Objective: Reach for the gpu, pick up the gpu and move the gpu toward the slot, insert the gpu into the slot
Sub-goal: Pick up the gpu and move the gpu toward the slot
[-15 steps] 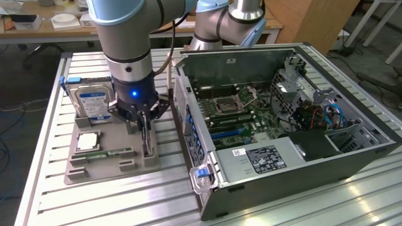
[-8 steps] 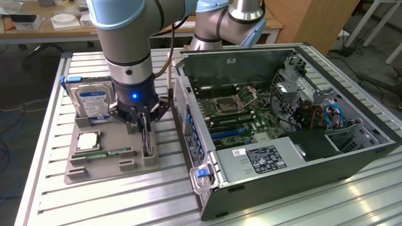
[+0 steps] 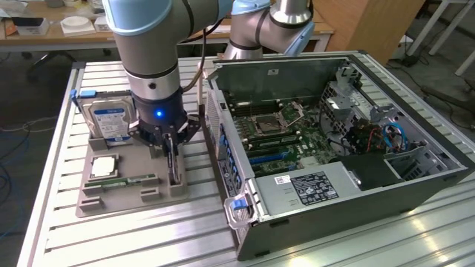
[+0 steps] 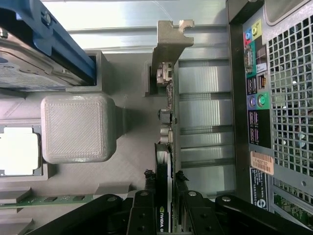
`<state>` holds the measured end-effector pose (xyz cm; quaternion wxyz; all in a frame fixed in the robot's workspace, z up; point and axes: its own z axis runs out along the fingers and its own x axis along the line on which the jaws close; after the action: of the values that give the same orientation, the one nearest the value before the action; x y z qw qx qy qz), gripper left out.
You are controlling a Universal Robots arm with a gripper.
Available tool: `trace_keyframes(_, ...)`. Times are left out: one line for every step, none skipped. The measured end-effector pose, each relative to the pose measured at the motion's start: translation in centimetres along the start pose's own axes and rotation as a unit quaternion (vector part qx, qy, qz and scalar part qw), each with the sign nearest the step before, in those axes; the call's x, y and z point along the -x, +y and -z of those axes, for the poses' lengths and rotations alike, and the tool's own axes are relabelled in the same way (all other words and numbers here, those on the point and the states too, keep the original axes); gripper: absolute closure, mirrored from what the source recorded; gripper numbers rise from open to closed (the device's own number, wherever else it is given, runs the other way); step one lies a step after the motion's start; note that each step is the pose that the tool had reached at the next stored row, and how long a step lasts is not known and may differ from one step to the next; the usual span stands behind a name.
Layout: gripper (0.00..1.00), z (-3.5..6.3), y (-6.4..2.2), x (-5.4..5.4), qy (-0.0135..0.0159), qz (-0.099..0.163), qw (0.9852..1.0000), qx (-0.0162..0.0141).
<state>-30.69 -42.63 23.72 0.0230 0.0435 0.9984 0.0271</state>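
A grey holder tray [image 3: 111,203] lies on the slatted worktop [image 3: 148,239]; a blue-labelled hard drive [image 3: 110,119] stands upright in it; a processor chip [image 3: 102,166] and a memory stick [image 3: 122,181] lie flat in it; an open computer case [image 3: 356,217] sits toward the exterior view's right.

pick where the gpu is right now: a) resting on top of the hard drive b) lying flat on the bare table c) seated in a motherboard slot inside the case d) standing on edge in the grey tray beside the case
d: the gpu stands on edge in the grey tray, with the end effector down over it, outside the open case.
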Motion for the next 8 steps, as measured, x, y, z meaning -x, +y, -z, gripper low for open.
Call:
trace_keyframes(0.74, -0.01, 0.00, 0.00, 0.0000, 0.000, 1.0000, 0.0000)
trace_keyframes(0.74, -0.02, 0.00, 0.00, 0.0000, 0.000, 1.0000, 0.0000)
trace_keyframes(0.74, -0.02, 0.00, 0.00, 0.0000, 0.000, 1.0000, 0.0000)
trace_keyframes(0.74, -0.03, 0.00, 0.00, 0.0000, 0.000, 1.0000, 0.0000)
trace_keyframes(0.74, -0.03, 0.00, 0.00, 0.0000, 0.000, 1.0000, 0.0000)
trace_keyframes(0.74, -0.03, 0.00, 0.00, 0.0000, 0.000, 1.0000, 0.0000)
trace_keyframes(0.74, -0.03, 0.00, 0.00, 0.0000, 0.000, 1.0000, 0.0000)
trace_keyframes(0.74, -0.03, 0.00, 0.00, 0.0000, 0.000, 1.0000, 0.0001)
